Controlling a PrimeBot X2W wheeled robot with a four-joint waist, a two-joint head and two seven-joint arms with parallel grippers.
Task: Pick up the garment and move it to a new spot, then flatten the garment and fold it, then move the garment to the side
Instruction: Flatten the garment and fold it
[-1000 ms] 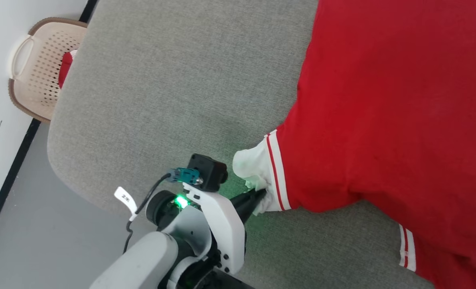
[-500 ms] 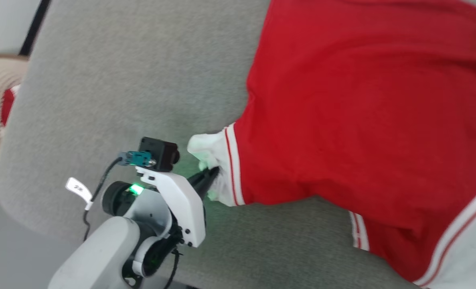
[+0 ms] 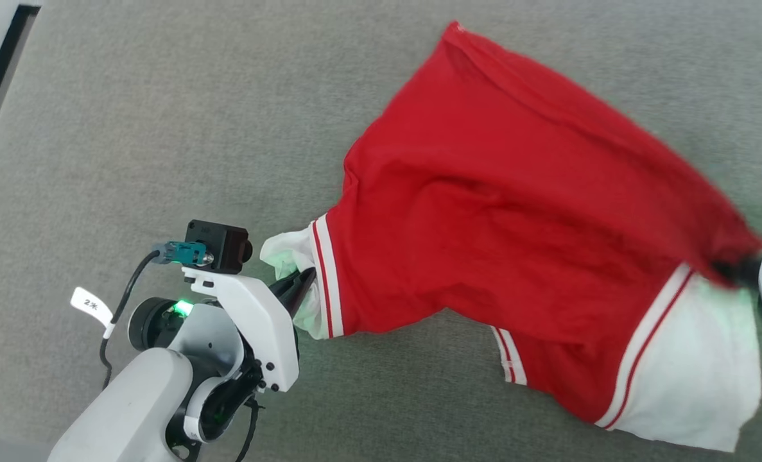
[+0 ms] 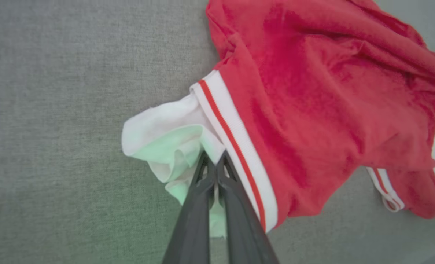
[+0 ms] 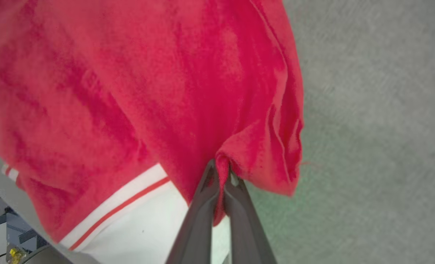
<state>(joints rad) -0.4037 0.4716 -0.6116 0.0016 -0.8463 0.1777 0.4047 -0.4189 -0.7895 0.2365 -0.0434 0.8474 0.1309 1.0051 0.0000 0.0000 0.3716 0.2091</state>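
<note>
On the grey surface (image 3: 130, 128): garment (image 3: 483, 224) lies spread and rumpled, red body between white ends.
Left hand (image 4: 213, 158): fingers together, pinching the white end panel by its striped border.
Right hand (image 5: 221, 163): clamped on a fold of red cloth beside the other white panel.
Doing it well: I'd lift both hands evenly, cloth taut between them, so nothing drags or slips.

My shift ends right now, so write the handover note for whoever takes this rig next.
Left claw: shut on the garment, at its small white end.
Right claw: shut on a pinch of its red cloth beside the large white panel.
Garment: rumpled, stretched between both claws over the grey surface.
Done: both grips. Left: move it, flatten, fold, set aside.
</note>
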